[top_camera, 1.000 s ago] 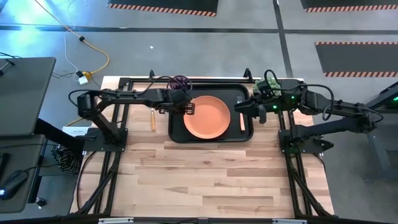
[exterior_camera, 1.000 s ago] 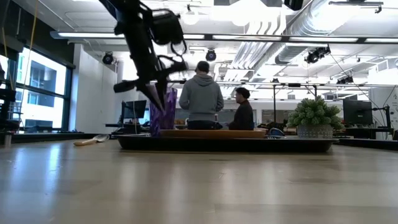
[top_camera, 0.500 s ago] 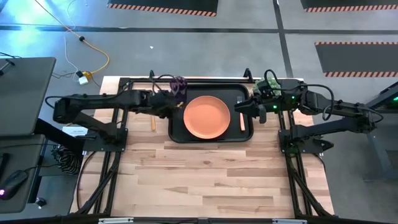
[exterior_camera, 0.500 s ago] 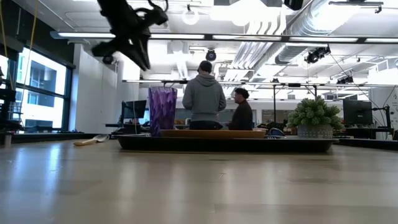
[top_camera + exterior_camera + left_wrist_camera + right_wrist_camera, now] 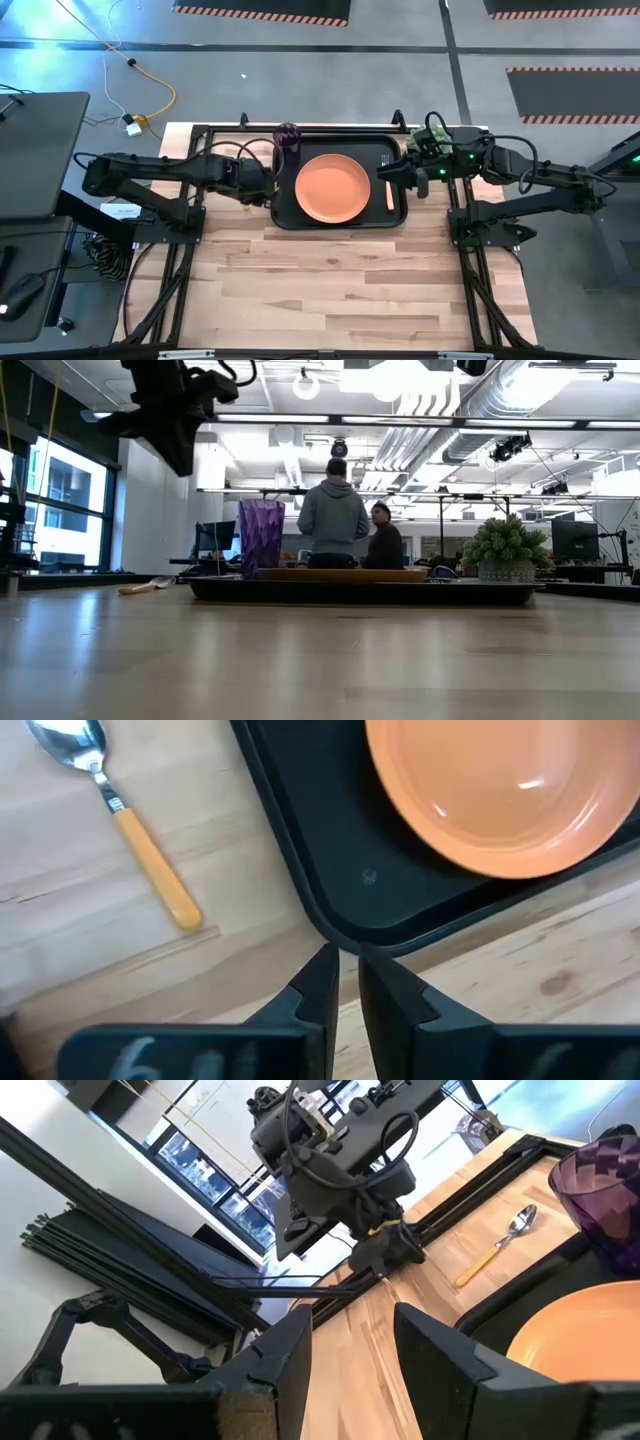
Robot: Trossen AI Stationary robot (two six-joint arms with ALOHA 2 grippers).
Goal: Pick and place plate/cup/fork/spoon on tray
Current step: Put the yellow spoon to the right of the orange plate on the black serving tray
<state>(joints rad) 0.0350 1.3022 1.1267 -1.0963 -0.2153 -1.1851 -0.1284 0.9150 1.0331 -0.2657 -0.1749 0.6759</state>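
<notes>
Both jaws hold nothing, left nearly together, right apart; fork (image 5: 388, 193) hard to make out

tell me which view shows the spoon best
The left wrist view: the spoon lies whole and close on the wood, beside the tray. The right wrist view shows it small and far off. The low view gives only a sliver. In the high view, the left arm hides it.
</notes>
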